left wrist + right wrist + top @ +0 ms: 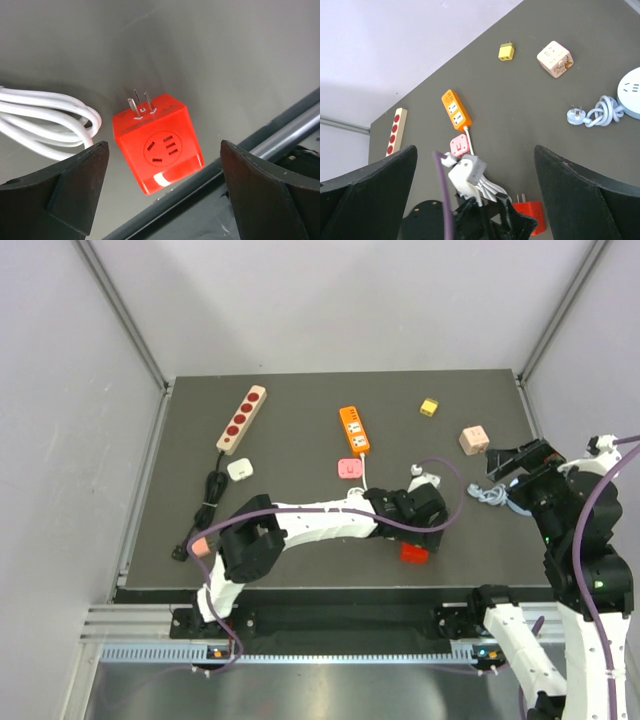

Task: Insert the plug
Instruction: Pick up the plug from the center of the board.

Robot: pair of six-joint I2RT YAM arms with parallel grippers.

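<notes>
The plug (160, 150) is a bright red cube lying on the dark table, with its metal prongs pointing away from the camera. It sits close to the table's front edge (280, 125). My left gripper (162, 195) hovers open just above it, one finger on each side and neither touching. In the top view the plug (414, 553) lies just in front of the left gripper (418, 537). The orange power strip (353, 430) lies further back at the middle. My right gripper (503, 465) is raised at the right, open and empty, and looks down on the strip (456, 109) and the plug (530, 212).
A coiled white cable (45, 120) lies just left of the plug. Also on the table are a pink adapter (349, 468), a beige strip with red sockets (242, 418), a white adapter (240, 469), a yellow plug (429, 407), a beige cube (473, 440) and a pale blue cable (492, 495).
</notes>
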